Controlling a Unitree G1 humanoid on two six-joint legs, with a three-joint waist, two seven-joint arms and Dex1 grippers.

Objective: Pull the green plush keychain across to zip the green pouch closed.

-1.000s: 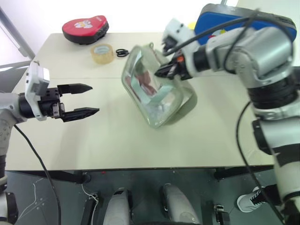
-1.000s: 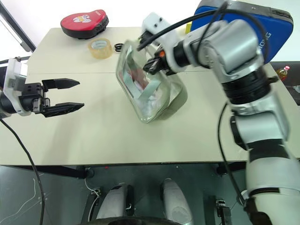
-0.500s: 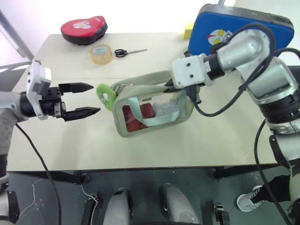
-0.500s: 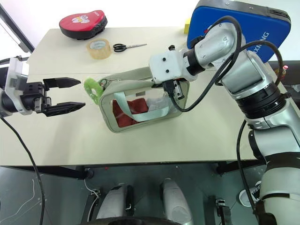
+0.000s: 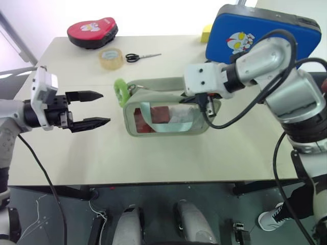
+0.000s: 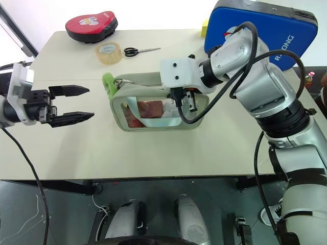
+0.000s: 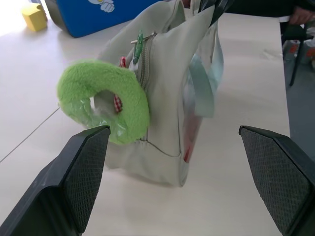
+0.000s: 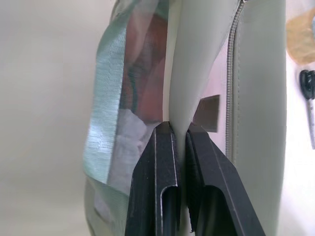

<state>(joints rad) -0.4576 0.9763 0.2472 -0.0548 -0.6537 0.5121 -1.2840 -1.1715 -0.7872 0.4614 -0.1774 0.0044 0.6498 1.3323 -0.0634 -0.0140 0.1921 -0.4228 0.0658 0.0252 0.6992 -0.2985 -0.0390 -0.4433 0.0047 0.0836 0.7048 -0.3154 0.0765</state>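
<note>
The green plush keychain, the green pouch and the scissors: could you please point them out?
green plush keychain [image 7: 129, 105], left wrist view, fuzzy ring's right side.
green pouch [image 5: 153, 84], left eye view, top fabric panel.
scissors [image 6: 132, 51], right eye view, black handles.

red pad [image 5: 93, 31] | tape roll [image 5: 111, 57] | scissors [image 5: 141, 56] | blue pad [image 5: 255, 31]

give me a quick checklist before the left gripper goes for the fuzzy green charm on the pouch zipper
1. Right gripper pinching the pale sage-green soft zip pouch at its top edge: ok.
2. Pouch standing upright on the beige table: ok.
3. Bright lime-green fuzzy ring keychain hanging free at the pouch end facing the left gripper: ok.
4. Left gripper open, fingers apart: ok.
5. Left gripper touching the keychain: not ok, a gap remains.
6. Zipper closed: cannot tell.
</note>
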